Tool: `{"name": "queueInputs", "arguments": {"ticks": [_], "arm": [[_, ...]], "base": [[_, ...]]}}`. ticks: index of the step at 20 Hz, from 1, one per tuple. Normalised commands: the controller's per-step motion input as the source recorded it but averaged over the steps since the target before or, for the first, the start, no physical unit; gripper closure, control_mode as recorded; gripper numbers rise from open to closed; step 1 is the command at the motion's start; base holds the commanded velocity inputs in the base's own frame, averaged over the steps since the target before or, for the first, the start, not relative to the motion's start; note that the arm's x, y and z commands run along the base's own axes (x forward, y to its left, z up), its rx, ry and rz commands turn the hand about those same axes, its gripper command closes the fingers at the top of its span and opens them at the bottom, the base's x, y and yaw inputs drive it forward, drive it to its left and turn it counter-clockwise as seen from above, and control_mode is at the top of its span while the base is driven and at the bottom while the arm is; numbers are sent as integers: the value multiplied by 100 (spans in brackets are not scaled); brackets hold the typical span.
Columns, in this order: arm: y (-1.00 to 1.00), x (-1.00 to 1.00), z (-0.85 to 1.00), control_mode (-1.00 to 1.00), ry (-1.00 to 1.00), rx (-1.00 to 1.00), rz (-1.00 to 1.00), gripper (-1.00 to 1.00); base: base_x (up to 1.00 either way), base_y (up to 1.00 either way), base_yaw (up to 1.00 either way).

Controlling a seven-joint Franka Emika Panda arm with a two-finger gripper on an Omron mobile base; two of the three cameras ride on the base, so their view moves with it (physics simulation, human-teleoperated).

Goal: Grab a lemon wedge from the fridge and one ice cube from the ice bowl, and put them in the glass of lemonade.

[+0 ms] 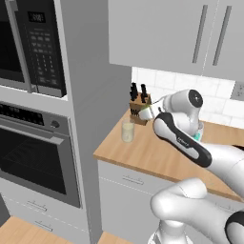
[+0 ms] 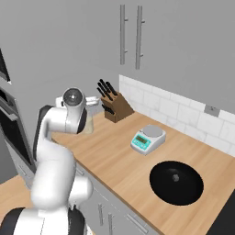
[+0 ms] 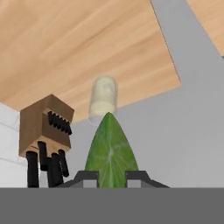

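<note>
- The gripper (image 3: 111,177) is nearly closed on the lemon wedge (image 3: 110,153), whose green rind stands up between the two dark finger tips in the hand view, tapering to a point.
- Judged from this, the fetch from the fridge is done; the wedge is not yet in the glass of lemonade (image 1: 127,130), and the ice cube remains to be fetched.
- In the left base view the glass stands on the wooden counter (image 1: 157,157) near its left end, at about 8 o'clock from the knife block (image 1: 138,107); the gripper with a speck of green hovers just beside the block, above and to the right of the glass.
- The glass is a small clear cylinder of pale yellow-green liquid, smooth-walled.
- The counter is warm, grained wood; the knife block is a brown slanted box bristling with black handles.
- In the right base view a white-and-teal kitchen scale (image 2: 148,139) sits between 4 and 5 o'clock from the block.
</note>
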Motion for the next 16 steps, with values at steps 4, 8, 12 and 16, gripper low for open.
{"name": "queueInputs", "arguments": {"ticks": [4, 8, 12, 16], "arm": [[6, 56, -19, -100, 0, 0, 1, 100], [13, 46, -18, -100, 0, 0, 0, 100], [15, 36, -15, -100, 0, 0, 0, 100], [10, 35, -17, -100, 0, 0, 0, 100]], "base": [[0, 0, 0], [0, 0, 0], [0, 0, 0], [0, 0, 0]]}}
